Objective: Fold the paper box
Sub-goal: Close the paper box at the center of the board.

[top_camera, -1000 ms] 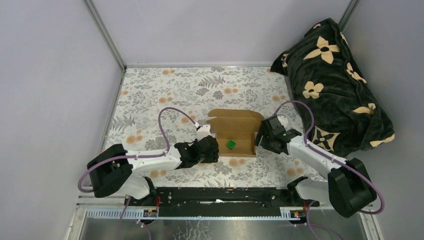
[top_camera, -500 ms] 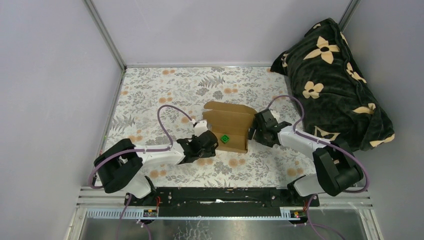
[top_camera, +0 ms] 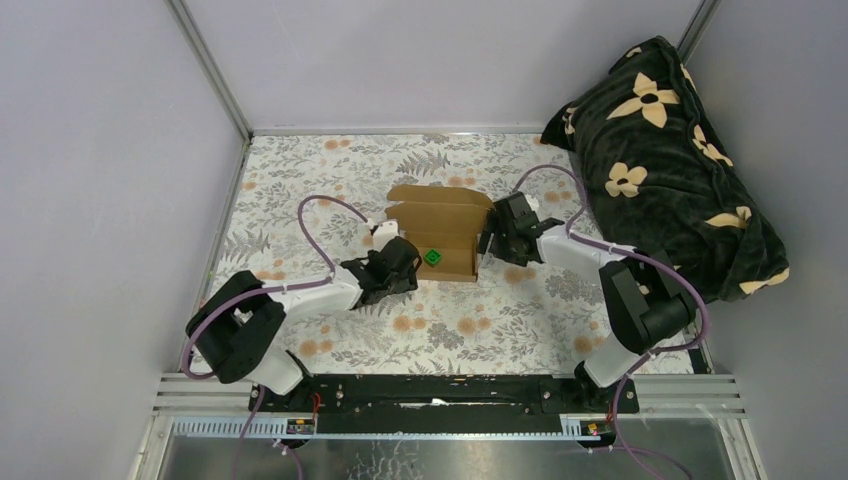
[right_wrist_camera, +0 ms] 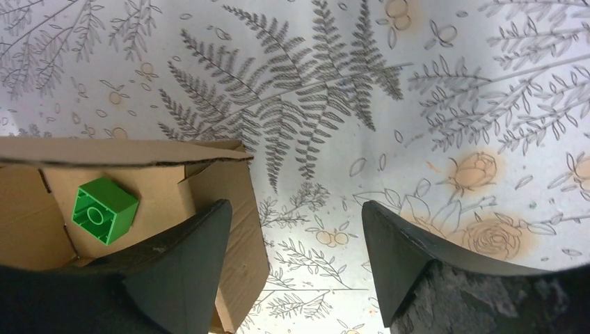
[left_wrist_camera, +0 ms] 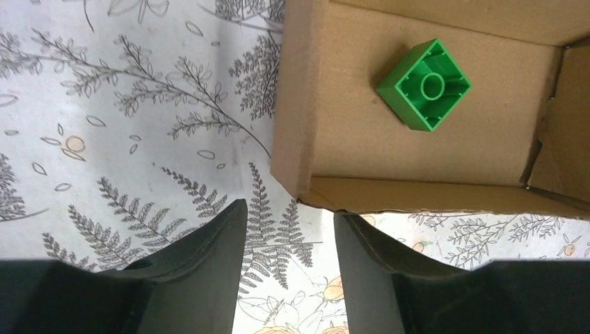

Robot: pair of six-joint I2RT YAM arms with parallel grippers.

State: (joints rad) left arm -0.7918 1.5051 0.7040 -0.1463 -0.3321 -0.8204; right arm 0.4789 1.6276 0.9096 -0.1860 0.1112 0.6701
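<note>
Matt cardboard paper box [top_camera: 440, 215], glossy plastic cube [left_wrist_camera: 424, 85]

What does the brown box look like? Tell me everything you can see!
The paper box is plain brown cardboard with no print. It is a shallow open tray with low walls, its lid flap open at the far side and a loose flap at its right end. It sits on the flowery tablecloth, between the two arms. A small green block lies inside. The left gripper and right gripper, both open, are close by its ends; whether they touch it cannot be told.
</note>
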